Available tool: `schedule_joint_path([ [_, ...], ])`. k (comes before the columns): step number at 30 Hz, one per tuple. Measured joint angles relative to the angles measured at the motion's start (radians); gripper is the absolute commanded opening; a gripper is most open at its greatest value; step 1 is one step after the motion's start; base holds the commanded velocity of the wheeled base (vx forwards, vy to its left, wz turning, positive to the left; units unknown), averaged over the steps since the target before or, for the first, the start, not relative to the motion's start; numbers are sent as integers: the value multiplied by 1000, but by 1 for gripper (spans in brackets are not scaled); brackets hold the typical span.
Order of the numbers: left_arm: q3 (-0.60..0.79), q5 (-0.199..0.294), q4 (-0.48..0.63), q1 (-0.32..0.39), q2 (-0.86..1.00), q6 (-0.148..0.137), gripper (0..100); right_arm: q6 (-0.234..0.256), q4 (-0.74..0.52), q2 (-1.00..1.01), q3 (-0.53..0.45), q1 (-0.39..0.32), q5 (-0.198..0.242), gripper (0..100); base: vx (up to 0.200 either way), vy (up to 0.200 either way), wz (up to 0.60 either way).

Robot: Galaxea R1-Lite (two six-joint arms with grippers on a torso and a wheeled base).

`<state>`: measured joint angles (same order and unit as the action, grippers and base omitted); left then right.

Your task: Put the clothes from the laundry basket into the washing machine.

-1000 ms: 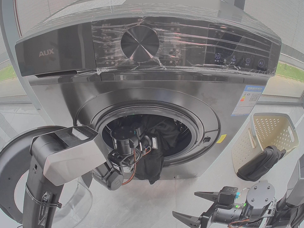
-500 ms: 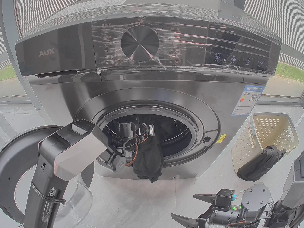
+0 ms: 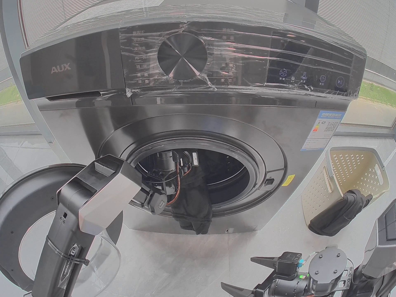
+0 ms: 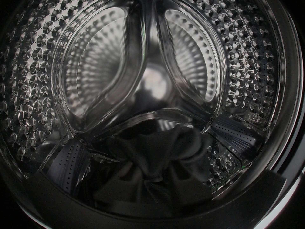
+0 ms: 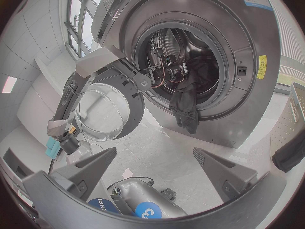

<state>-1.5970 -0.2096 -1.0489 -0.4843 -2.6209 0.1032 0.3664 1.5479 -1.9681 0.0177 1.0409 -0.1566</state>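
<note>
The washing machine [image 3: 194,116] stands with its round door [image 3: 24,211] swung open to the left. My left arm [image 3: 103,190] reaches into the drum opening, with its wrist [image 3: 167,168] past the rim. A black garment [image 3: 192,205] hangs over the drum's front lip beside that wrist, its tail dangling outside [image 5: 186,108]. The left wrist view looks into the steel drum [image 4: 247,64], where dark cloth [image 4: 155,153] lies bunched at the bottom. A cream laundry basket [image 3: 354,170] leans at the right, a second black garment [image 3: 338,213] spilling from it. My right gripper [image 3: 237,272] is low and open, holding nothing.
Grey tiled floor [image 3: 247,244] lies bare between the machine and the basket. The open door's glass bowl [image 5: 101,112] juts out on the left side. Windows run behind the machine.
My left arm has pushed deeper into the drum, drawing the black garment inward. The right gripper has sunk slightly lower.
</note>
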Motion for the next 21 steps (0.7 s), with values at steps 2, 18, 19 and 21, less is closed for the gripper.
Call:
schedule_joint_path([
  [2,5,0,-6,-5,2,2,100,0,0,-2,0,1,0,100,0,0,0],
  [18,409,86,113,-61,180,-11,100,-4,1,0,0,-7,-1,100,0,0,0],
  [19,437,91,123,-65,191,-15,100,-4,1,0,0,-7,-1,100,0,0,0],
  [21,503,103,150,-74,218,-26,100,-4,1,1,0,-8,-1,100,0,0,0],
])
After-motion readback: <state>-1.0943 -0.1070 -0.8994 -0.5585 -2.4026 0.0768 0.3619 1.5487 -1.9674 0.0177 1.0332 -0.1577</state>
